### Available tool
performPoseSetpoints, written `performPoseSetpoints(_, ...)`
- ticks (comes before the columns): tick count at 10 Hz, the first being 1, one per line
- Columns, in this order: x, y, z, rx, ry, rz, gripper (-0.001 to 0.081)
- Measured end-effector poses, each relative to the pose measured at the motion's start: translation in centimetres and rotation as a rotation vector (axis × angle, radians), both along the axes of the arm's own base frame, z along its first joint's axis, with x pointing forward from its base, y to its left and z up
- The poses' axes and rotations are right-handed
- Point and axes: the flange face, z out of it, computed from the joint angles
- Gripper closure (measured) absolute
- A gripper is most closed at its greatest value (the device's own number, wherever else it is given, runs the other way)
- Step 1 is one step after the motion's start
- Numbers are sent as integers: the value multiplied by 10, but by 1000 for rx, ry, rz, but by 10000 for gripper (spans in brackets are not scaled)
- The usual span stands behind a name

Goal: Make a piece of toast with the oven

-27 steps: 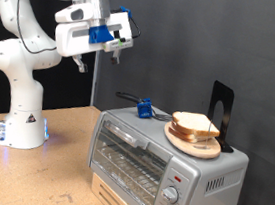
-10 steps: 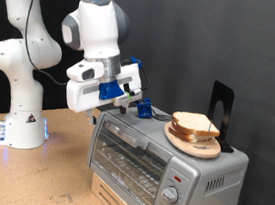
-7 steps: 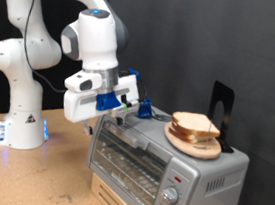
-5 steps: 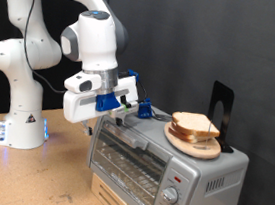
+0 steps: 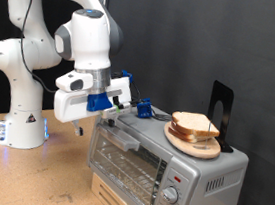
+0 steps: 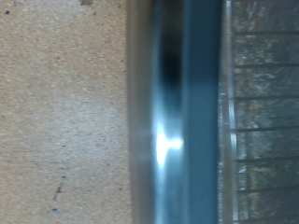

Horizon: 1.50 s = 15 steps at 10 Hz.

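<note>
Pincer (image 5: 117,113) seemingly at the oven (image 5: 165,164) door's top edge.

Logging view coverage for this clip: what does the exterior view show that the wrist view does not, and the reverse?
Only the exterior view shows the white robot arm, its gripper at the top front edge of the boxy silver-grey toaster oven, the pale bread slices on a round wooden plate on the oven's top, and the round knobs.

Only the wrist view shows a blurred close-up of a shiny metal bar beside wire rack lines.

Both show the oven and the brown wooden table.
</note>
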Motion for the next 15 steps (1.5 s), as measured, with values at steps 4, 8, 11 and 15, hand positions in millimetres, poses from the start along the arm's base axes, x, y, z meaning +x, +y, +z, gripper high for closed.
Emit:
performPoseSetpoints(4, 1, -20, -3, -3, 10, -59, -3)
performPoseSetpoints(8, 26, -37, -30, -35, 36, -142, -3)
performPoseSetpoints(11, 43, -42, -39, -29, 24, -144, -3)
performPoseSetpoints(15, 45, -42, -29, 33, 6, -94, -3)
